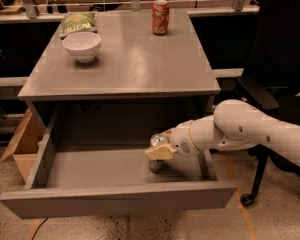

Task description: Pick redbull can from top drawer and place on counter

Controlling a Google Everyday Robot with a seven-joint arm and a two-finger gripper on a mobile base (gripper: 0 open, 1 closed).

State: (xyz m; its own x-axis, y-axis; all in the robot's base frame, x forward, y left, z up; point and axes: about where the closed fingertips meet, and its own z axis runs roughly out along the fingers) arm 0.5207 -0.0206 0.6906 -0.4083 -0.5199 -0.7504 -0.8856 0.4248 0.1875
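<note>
One hand [159, 152] at the redbull can [156, 165] inside the top drawer [115, 199], grip unclear; counter [125, 69] glossy grey.

Lab-like workroom: office chair [285, 44], speckled floor [275, 221]; gripper [158, 152] in top drawer [115, 200]

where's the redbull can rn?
Camera view: the redbull can stands inside the open top drawer, right of centre in the picture, with the gripper at it, below the counter.

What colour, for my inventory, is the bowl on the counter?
The bowl is white, camera view; the pincer is in the drawer at the can.
</note>
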